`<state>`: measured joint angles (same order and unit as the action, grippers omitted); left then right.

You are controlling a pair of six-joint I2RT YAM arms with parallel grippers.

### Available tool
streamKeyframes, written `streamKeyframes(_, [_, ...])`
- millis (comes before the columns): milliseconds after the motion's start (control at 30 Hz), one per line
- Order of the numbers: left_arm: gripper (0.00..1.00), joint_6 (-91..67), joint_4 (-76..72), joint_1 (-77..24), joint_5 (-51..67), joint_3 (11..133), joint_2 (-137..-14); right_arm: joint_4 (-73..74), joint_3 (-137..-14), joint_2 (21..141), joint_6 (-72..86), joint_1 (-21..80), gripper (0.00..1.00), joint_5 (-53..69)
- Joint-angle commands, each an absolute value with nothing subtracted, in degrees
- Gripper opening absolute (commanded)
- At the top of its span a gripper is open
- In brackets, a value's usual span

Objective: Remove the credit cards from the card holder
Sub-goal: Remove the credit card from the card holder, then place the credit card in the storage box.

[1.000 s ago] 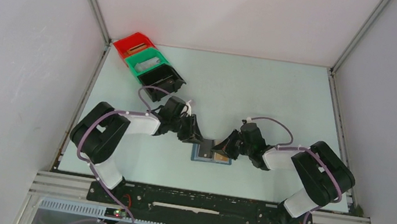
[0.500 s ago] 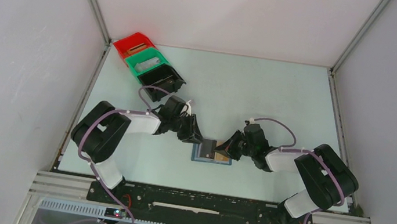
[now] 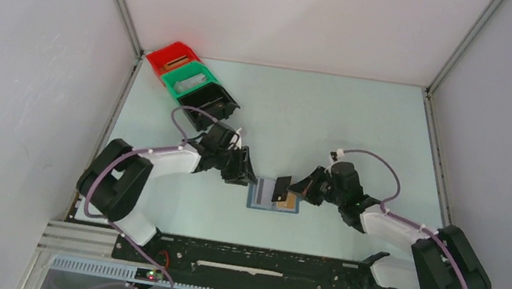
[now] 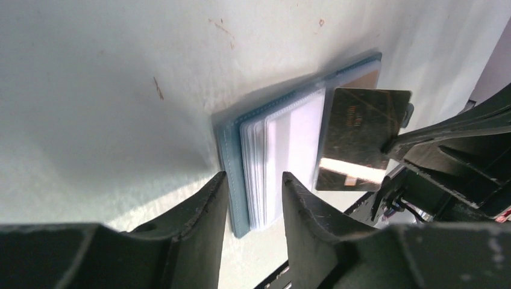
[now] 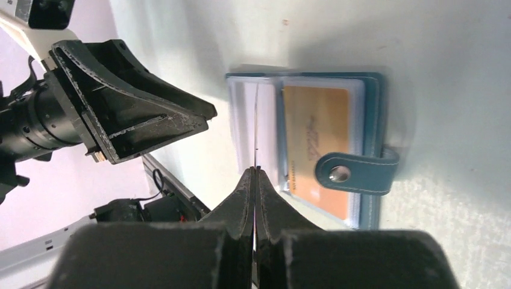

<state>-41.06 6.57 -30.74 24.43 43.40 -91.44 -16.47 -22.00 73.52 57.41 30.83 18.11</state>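
Pale green desk [image 3: 346, 127], boxed in by plain white walls. Red plastic bin [image 3: 169, 57], green plastic bin [image 3: 188, 78] and black plastic bin [image 3: 210, 100] sit in a row at the far left corner.

Small blue-teal bifold card holder [image 3: 260, 199] lies open and flat, mid-desk, towards the near edge. Right half shows a tan card [image 5: 316, 138] in a clear sleeve, with the studded strap [image 5: 355, 173] across it. Left half shows pale sleeves.

Right gripper [image 3: 293, 189], fingers pressed together, pinches the dark, almost black credit card [image 3: 281, 189] by one edge. The card stands tilted above the holder's middle, free of the sleeves.

Left gripper [image 3: 245, 175], fingers apart and holding nothing, sits low at the holder's left edge. Cannot tell whether it touches.

Against a second ago: the dark card then lay flat on the holder and is now raised. The right arm has swung outward towards the near right corner. The left fingers have spread wider. The holder has not shifted.
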Motion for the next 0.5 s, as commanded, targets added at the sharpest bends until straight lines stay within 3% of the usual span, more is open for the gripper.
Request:
streamKeyframes(0, [0.49,-39.5,7.0,-30.3,28.6,44.3,-84.6,-14.8,-22.0,67.9,53.6,30.5,0.00,18.0])
streamKeyframes(233, [0.60,-42.4,1.5,-29.7,39.4,42.9,-80.7,-19.1,-21.9,62.6,54.6,30.2,0.00,21.8])
streamKeyframes(467, [0.63,-49.5,-9.0,-27.5,46.6,37.9,-76.6,-25.8,-21.8,61.0,57.7,29.8,0.00,27.5])
